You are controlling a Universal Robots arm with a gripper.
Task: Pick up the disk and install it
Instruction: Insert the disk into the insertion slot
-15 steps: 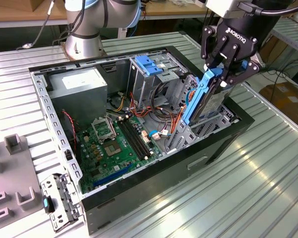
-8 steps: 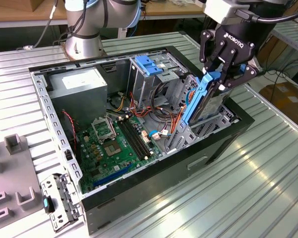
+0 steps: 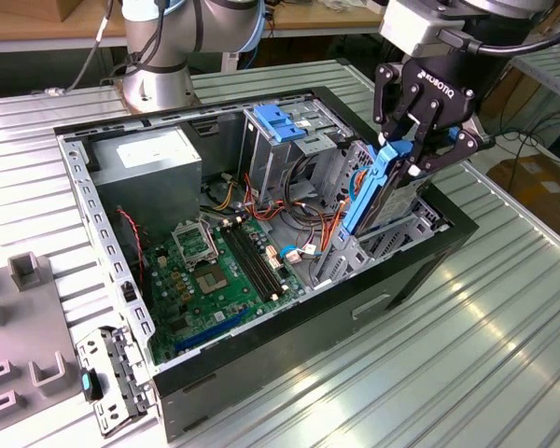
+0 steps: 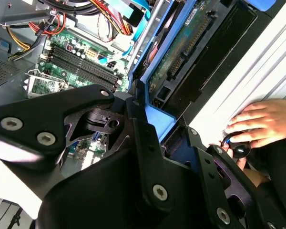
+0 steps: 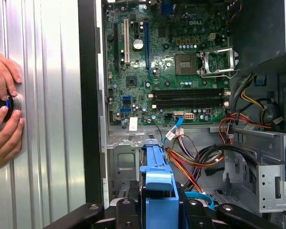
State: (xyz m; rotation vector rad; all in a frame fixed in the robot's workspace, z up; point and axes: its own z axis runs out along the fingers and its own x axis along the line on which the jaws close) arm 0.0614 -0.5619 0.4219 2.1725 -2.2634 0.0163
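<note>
The disk [image 3: 367, 193] is a flat drive with blue side rails, held on edge and tilted over the drive bay at the exterior view's right end of the open computer case [image 3: 289, 329]. My black gripper [image 3: 413, 154] is shut on its upper end. In the second wrist view the disk [image 4: 181, 52] shows its green circuit board, with the gripper [image 4: 162, 114] closed on its blue rail. In the first wrist view a blue rail of the disk [image 5: 157, 179] runs out from the gripper [image 5: 157, 210] toward the motherboard.
Inside the case lie a green motherboard [image 3: 205, 280], a grey power-supply box [image 3: 154, 159], a metal drive cage with a light-blue bracket [image 3: 280, 121] and loose cables [image 3: 313, 219]. A person's hands [image 5: 2, 114] hold a small black device on the ribbed metal table [image 3: 467, 336].
</note>
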